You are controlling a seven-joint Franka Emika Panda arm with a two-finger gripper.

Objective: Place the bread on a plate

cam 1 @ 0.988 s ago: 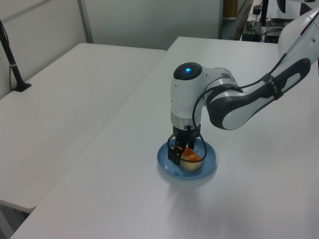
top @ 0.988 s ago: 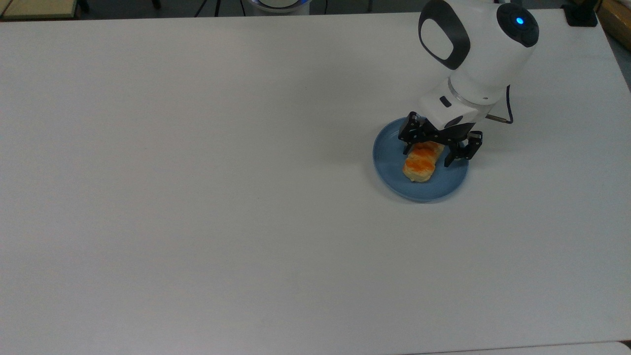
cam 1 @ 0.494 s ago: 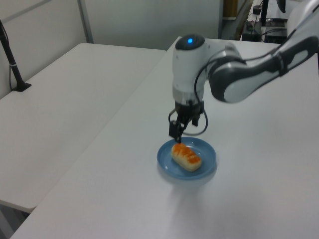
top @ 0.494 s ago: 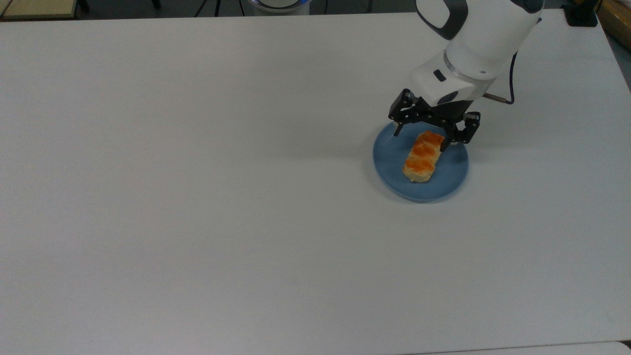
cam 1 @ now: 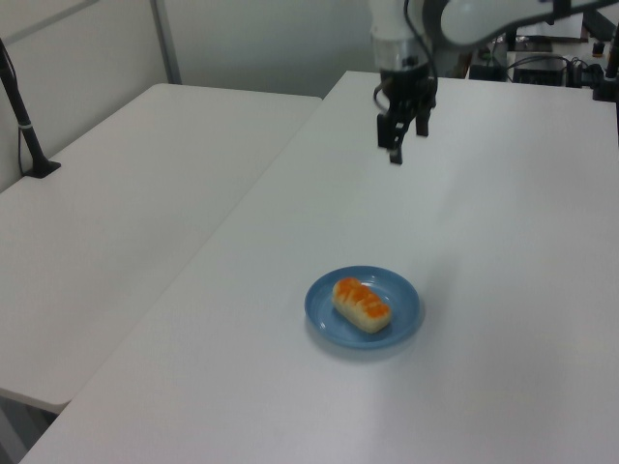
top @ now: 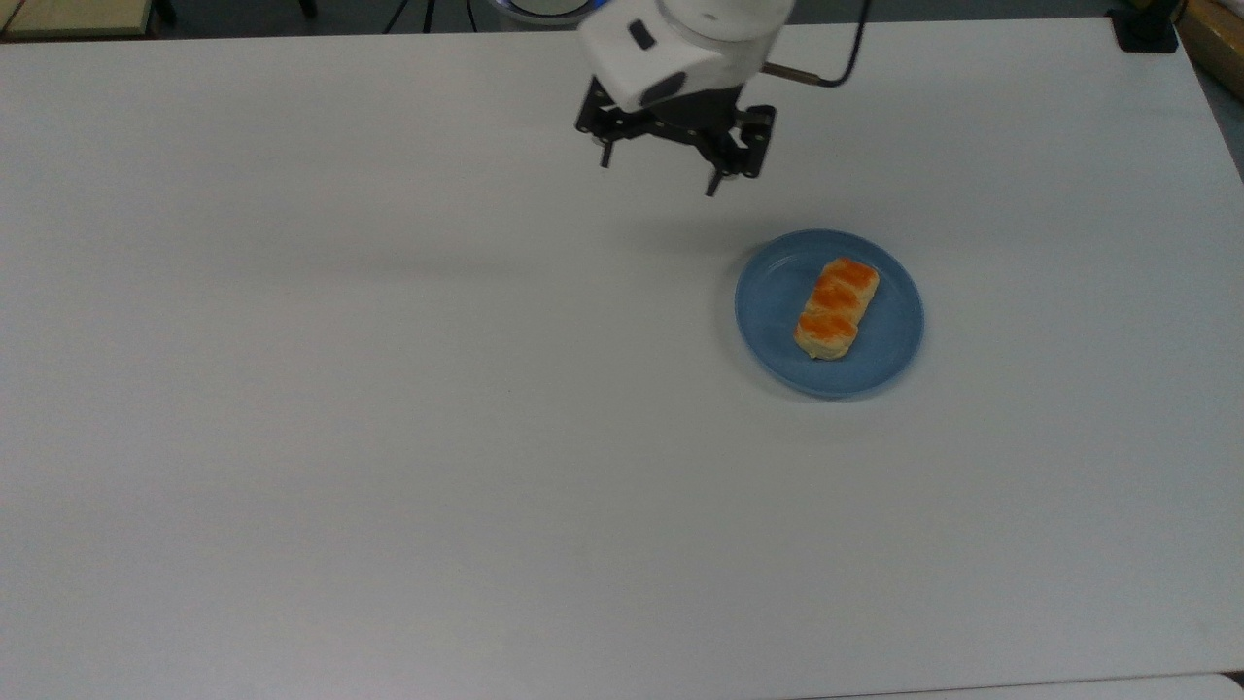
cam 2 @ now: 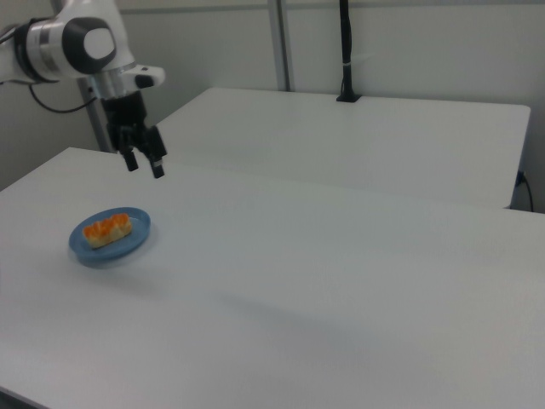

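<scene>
The bread (top: 837, 307) is lying on the plate (top: 770, 297), inside the raised rim and roughly across the plate's middle, with its three glazed tops facing up. In the left view the bread (cam 1: 362, 304) is sitting a little toward the plate's far side, though fully within the rim (cam 1: 319, 314). The plate is resting flat on the white worktop (top: 389, 437). The pincer (top: 660, 171) is hanging in the air well apart from the plate, toward the top view's upper left of it, with its two fingers spread wide and nothing between them; the right view is showing the pincer (cam 2: 142, 164) above and beyond the plate (cam 2: 136, 239), likewise empty.

Judging from how things are lying, the placing looks done, so little is left to spoil. The main risk I see is the arm sweeping low over the plate on any further travel: an open finger catching the rim could slide the light plate across the smooth worktop or tip it, and the bread could roll off. A second risk is a needless re-grasp, which could squash the soft bun or drag it over the rim. Keeping the pincer high and away from the plate is looking like the safe course.
</scene>
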